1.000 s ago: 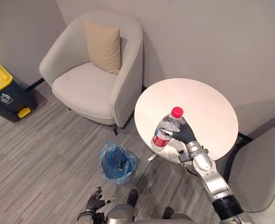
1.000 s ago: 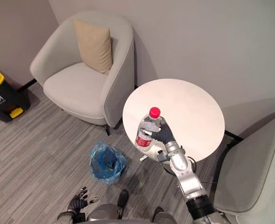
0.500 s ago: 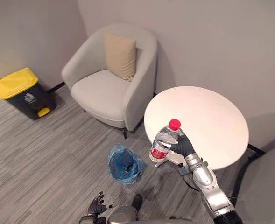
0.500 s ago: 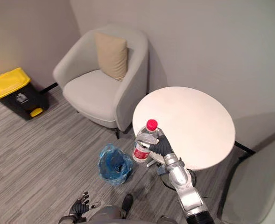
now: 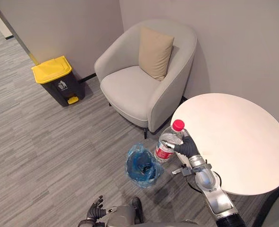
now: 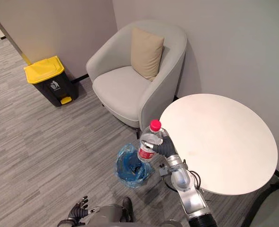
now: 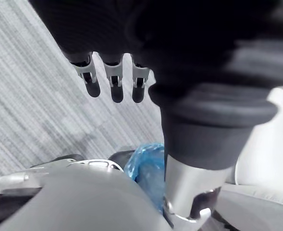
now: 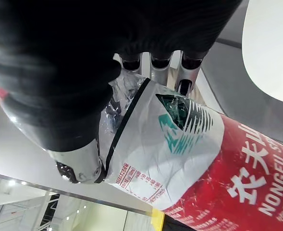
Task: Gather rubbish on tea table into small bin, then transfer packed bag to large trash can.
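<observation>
A clear plastic bottle (image 5: pixel 167 143) with a red cap and red label is held upright in my right hand (image 5: pixel 186 146), fingers curled round it, beside the round white tea table's (image 5: pixel 243 142) near-left edge. The right wrist view shows the bottle's label (image 8: pixel 213 173) close up against the fingers (image 8: pixel 187 72). The small bin with a blue bag (image 5: pixel 143 165) stands on the floor just left of and below the bottle. The large dark trash can with a yellow lid (image 5: pixel 58 80) stands by the far wall. My left hand (image 5: pixel 95 210) hangs low at the bottom, fingers straight (image 7: pixel 113 82).
A light grey armchair (image 5: pixel 144 85) with a beige cushion (image 5: pixel 154 53) stands between the trash can and the table, against the wall. Grey striped carpet (image 5: pixel 44 151) stretches open to the left.
The camera has swung left, bringing the yellow-lidded can further into view. The right hand has carried the bottle off the tabletop toward the blue-bagged bin.
</observation>
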